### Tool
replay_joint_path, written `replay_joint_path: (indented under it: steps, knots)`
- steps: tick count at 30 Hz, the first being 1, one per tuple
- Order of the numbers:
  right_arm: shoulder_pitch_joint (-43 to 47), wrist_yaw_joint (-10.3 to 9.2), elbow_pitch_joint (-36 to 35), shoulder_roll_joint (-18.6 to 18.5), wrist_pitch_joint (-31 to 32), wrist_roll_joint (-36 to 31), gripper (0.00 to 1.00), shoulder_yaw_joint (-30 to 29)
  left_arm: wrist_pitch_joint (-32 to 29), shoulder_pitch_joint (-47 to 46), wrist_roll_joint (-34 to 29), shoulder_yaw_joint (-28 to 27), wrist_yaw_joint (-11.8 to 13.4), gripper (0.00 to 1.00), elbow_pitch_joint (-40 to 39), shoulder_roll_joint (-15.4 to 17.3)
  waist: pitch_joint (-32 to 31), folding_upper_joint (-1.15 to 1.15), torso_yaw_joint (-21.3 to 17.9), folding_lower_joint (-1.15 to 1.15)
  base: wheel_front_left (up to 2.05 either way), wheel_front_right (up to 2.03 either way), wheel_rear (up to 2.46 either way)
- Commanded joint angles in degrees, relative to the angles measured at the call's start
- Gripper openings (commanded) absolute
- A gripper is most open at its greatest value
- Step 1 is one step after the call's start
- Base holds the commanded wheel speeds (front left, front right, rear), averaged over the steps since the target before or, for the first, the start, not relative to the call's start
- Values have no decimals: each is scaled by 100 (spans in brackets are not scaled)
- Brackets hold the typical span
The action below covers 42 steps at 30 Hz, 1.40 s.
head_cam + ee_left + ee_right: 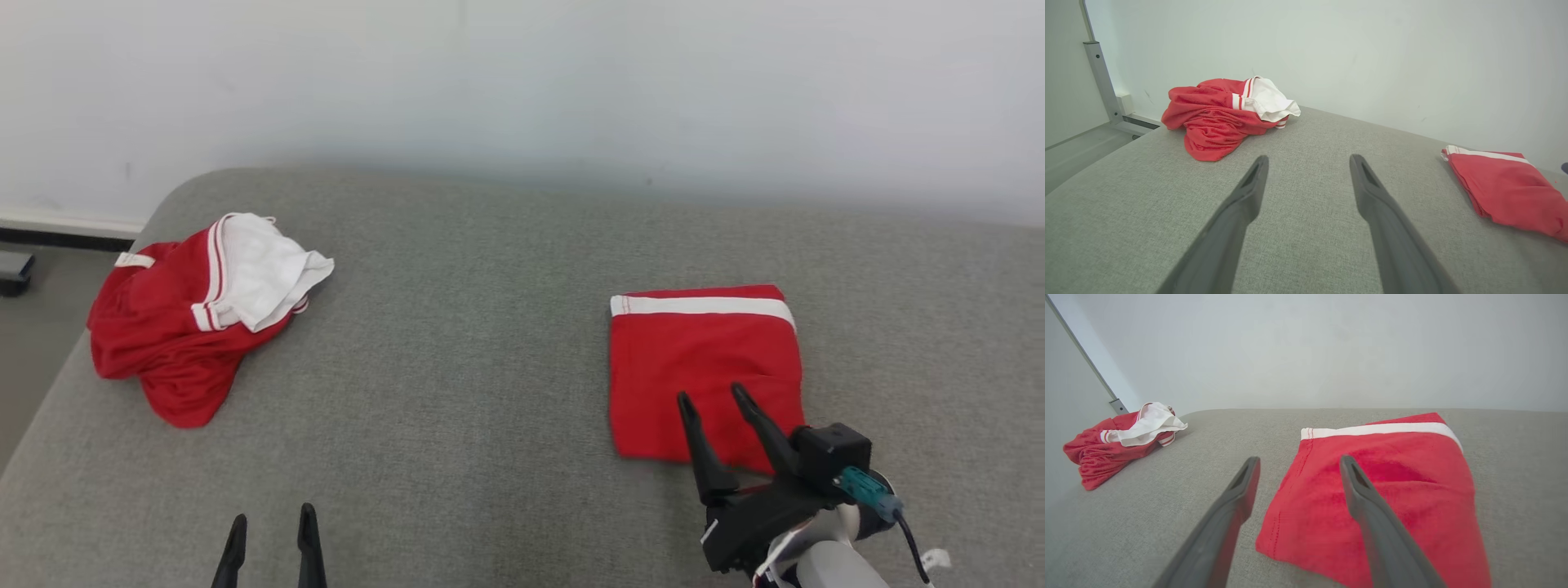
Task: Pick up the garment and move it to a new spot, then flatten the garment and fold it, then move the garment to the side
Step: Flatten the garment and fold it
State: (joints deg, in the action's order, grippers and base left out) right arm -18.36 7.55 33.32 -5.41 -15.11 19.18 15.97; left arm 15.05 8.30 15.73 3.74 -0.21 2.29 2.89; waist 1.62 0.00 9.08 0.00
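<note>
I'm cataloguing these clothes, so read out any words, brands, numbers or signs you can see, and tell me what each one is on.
None can be read.
Folded red garment: plain white stripe, no lettering.
Crumpled red and white garment: stripes only, no lettering.
White tab at the head view's lower right: too small to read.

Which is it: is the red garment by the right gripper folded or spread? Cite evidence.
Folded. The garment lies as a compact flat rectangle, stacked layers showing along its edge in the left wrist view.
</note>
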Motion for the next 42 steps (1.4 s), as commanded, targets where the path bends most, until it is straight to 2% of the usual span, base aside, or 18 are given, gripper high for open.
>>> replay_joint_path:
  steps: [1, 8, 18, 29, 34, 42]
  knots:
    - [85, -14, -67, -25, -2, -51, 100, -41, 17, 87, -22, -26, 20, 100, -18, -2, -203, 0, -338, 0, 0, 0, 0]
    - [629, -14, -745, -154, 117, -319, 100, -604, 17, 120, -79, -264, -17, 100, -8, -2, -301, 0, -855, 0, 0, 0, 0]
    - [1142, -14, -1238, -490, 294, -381, 100, -849, 17, 119, -214, -540, -78, 100, 211, -3, -501, 0, -1360, 0, 0, 0, 0]
    - [1478, -14, -1458, -585, 325, -347, 100, -931, 17, 114, -300, -691, -144, 100, 507, -3, -640, 0, -1452, 0, 0, 0, 0]
    - [1549, -14, -1333, -658, 272, -237, 100, -799, 17, 154, -380, -735, -227, 100, 699, -2, -653, 0, -1418, 0, 0, 0, 0]
    - [1548, -14, -1255, -664, 205, -148, 100, -764, 17, 176, -361, -758, -205, 100, 757, -3, -624, 0, -1392, 0, 0, 0, 0]
